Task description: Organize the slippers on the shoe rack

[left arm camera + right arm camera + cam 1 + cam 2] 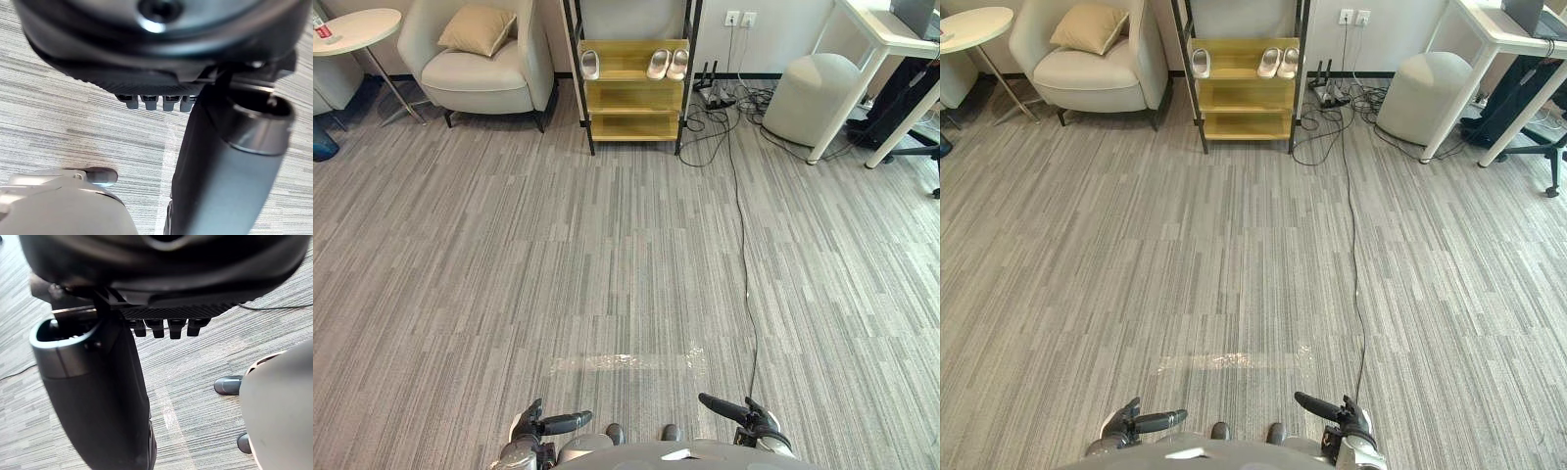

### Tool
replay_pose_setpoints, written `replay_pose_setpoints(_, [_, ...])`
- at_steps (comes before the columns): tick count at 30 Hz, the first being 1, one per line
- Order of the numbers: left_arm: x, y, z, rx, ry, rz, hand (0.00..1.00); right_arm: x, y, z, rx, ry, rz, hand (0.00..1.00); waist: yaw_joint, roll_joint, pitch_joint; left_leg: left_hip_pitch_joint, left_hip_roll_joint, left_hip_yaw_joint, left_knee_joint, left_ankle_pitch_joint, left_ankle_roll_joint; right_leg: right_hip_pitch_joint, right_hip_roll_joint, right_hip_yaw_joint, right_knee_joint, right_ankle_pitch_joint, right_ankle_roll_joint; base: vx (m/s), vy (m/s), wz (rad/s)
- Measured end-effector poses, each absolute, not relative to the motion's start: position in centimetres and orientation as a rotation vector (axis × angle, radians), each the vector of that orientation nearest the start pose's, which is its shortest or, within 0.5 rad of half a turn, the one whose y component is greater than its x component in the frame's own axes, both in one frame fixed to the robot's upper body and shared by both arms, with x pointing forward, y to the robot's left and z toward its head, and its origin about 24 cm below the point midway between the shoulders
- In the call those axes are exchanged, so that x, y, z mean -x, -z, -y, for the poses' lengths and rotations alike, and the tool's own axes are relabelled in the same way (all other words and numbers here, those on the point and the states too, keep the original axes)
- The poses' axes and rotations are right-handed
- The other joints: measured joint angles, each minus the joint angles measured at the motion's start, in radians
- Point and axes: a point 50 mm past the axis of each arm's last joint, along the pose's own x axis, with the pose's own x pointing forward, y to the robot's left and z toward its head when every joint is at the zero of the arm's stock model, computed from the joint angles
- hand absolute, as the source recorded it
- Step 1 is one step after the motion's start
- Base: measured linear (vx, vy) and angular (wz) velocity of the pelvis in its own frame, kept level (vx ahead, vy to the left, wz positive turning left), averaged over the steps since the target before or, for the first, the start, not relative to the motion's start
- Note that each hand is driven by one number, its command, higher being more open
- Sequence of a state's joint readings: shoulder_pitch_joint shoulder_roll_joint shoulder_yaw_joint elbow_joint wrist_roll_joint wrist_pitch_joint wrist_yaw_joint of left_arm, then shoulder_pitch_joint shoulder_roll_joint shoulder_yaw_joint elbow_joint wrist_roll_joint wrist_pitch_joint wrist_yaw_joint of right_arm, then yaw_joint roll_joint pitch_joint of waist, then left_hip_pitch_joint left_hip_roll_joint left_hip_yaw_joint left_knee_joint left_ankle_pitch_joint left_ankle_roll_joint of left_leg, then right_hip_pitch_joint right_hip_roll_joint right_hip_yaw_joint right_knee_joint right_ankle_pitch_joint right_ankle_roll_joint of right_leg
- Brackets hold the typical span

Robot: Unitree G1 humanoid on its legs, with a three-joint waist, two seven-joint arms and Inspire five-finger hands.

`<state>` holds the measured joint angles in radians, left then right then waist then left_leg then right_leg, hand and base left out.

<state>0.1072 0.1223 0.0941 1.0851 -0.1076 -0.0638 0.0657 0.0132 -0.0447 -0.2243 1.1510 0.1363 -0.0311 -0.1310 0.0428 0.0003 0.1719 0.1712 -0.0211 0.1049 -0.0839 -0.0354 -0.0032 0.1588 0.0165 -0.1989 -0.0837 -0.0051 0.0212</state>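
Note:
A black-framed shoe rack (633,96) with yellow shelves stands far ahead against the wall. On its top shelf lie a single pale slipper (590,65) at the left and a pair of pale slippers (668,64) at the right. The two lower shelves look bare. My left hand (533,426) and right hand (749,416) hang low at the near edge of the carpet, far from the rack. Both are open and hold nothing, with the thumbs (220,166) (98,396) standing out over bare carpet.
A beige armchair (484,59) with a cushion stands left of the rack, and a round white side table (357,27) further left. Right of the rack are a power strip with tangled cables (715,98), a grey pouf (813,98) and a white desk (881,39). Wide carpet lies between.

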Motion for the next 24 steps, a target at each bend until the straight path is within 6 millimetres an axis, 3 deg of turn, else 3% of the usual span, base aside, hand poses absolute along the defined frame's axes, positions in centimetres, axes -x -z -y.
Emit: replay_pose_setpoints(24, [-7.84,16.19,-21.53,-0.006,-0.299,-1.113,1.0,-9.72,16.47,19.53,-0.119,0.413,-1.131,1.0,0.005,-0.004,-0.019,-0.019,-0.002,0.019,0.0,-0.001,0.0,-0.025,-0.003,0.015,0.0,0.0,0.002,-0.02,-0.008,-0.02])
